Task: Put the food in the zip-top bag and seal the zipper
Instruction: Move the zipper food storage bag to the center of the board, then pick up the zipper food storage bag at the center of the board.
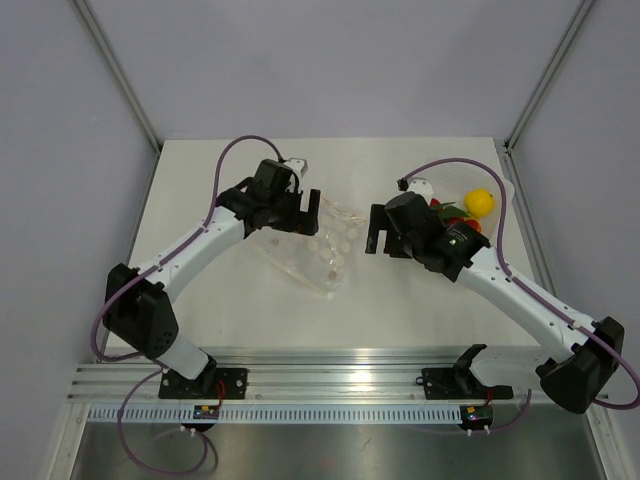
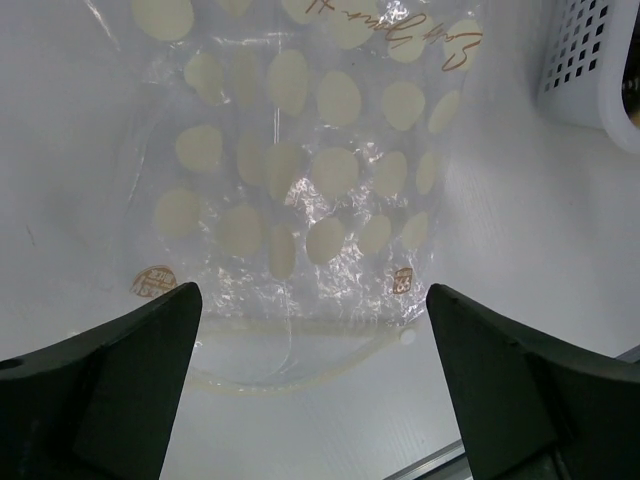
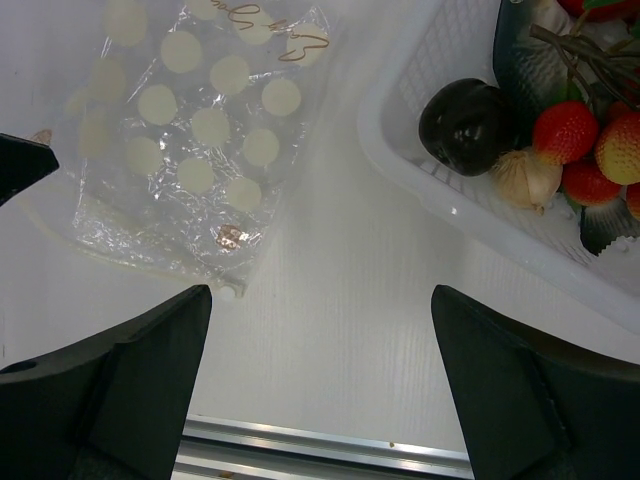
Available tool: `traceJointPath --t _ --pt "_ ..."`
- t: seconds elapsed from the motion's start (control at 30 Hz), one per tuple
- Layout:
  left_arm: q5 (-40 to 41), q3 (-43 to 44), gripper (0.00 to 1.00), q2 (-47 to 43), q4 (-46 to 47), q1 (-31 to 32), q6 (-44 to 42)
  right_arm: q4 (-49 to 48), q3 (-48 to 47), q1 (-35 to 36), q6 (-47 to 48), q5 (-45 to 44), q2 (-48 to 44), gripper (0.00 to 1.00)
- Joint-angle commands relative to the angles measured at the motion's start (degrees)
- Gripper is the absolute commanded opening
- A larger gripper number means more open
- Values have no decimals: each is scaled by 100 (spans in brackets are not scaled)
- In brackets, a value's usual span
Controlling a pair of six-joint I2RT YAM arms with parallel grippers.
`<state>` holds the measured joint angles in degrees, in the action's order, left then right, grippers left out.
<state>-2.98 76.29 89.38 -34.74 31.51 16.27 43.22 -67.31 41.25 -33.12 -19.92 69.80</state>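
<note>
The zip-top bag point(image 1: 318, 245), clear with cream dots, lies flat on the white table between the two arms. In the left wrist view the zip-top bag point(image 2: 300, 190) lies just ahead of my fingers, and the zipper point(image 2: 255, 385) bows out in a pale curve, so the mouth gapes slightly. My left gripper point(image 2: 313, 300) hovers open above that mouth edge, holding nothing. My right gripper point(image 3: 320, 295) is open over bare table, between the zip-top bag point(image 3: 190, 150) and the basket. The food sits in the basket: a yellow lemon point(image 1: 479, 201), a dark purple ball point(image 3: 465, 125), red strawberries point(image 3: 565, 135).
A white perforated basket point(image 3: 450, 215) holding the food stands at the table's right, its corner in the left wrist view too point(image 2: 590, 60). An aluminium rail point(image 1: 330, 385) runs along the near edge. Grey walls close in the sides and back.
</note>
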Motion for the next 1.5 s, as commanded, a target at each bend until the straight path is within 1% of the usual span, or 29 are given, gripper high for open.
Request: traceJointPath --t 0.0,0.1,0.13,0.2,0.23,0.27,0.3,0.33,0.37,0.4,0.43,0.5,0.53,0.57,0.63,0.73,0.77,0.87,0.97,1.03,1.17,1.27,1.37,1.4,1.43,1.47 --pt "281 132 99 -622 -217 -4 7 29 34 14 -45 -144 -54 99" --pt "482 -219 97 -1105 -252 -30 305 11 -1 14 -19 -108 16 99" --pt "570 -481 97 -1264 -279 -48 411 11 -10 14 -19 -100 25 99" --pt "711 -781 93 -1554 -279 -66 850 -15 7 14 -1 -82 51 99" --pt "790 -983 91 -1904 -244 -83 1043 -24 7 14 16 -82 60 100" --pt "799 -1350 90 -2055 -209 -109 1262 -33 16 14 17 -82 69 100" --pt "756 -1606 87 -2239 -34 -127 1734 -42 16 14 8 -65 78 100" --pt "616 -1835 87 -2554 115 -145 1991 -59 25 14 25 -56 78 99" --pt "536 -2368 87 -2732 473 -154 2272 -94 16 14 25 -38 104 99" --pt "440 -2617 87 -2864 686 -154 2754 -103 16 14 34 -21 113 99" --pt "378 -2837 86 -3074 871 -154 3019 -103 7 14 43 -12 130 99" --pt "334 -3503 84 -3190 1521 -154 3704 -112 7 14 52 32 165 99" --pt "125 -3681 84 -3216 1732 -154 3847 -121 -19 14 60 41 183 99" --pt "88 -3796 84 -3182 2065 -162 4040 -104 -28 14 52 67 183 99" --pt "87 -3999 84 -3059 2295 -162 4138 -104 -19 14 60 59 166 100" --pt "131 -4148 83 -2743 2761 -162 4182 -130 25 14 60 41 95 99" --pt "157 -4201 83 -2646 3058 -154 4182 -130 25 14 60 41 60 100" --pt "167 -4228 82 -2295 3437 -162 4121 -69 -10 14 60 32 25 100" --pt "158 -4245 82 -1934 3798 -162 4068 -33 -2 14 60 -20 -54 99" --pt "62 -4184 81 -1645 3817 -162 4086 11 25 14 60 -38 -89 99" --pt "-79 -4192 76 -1476 4105 -154 4033 64 42 14 43 -108 -195 99" --pt "8 -4202 70 -1441 4238 -162 3946 55 51 14 34 -91 -204 100" --pt "-18 -4131 58 -1354 4265 -162 3779 55 34 14 34 -30 -169 99" --pt "-44 -4070 50 -1353 4265 -162 3735 55 25 14 60 -12 -168 99" --pt "-88 -4035 35 -1353 4256 -162 3699 55 25 14 60 6 -168 99" --pt "-88 -3982 25 -1371 4230 -162 3603 55 25 14 60 32 -168 99"
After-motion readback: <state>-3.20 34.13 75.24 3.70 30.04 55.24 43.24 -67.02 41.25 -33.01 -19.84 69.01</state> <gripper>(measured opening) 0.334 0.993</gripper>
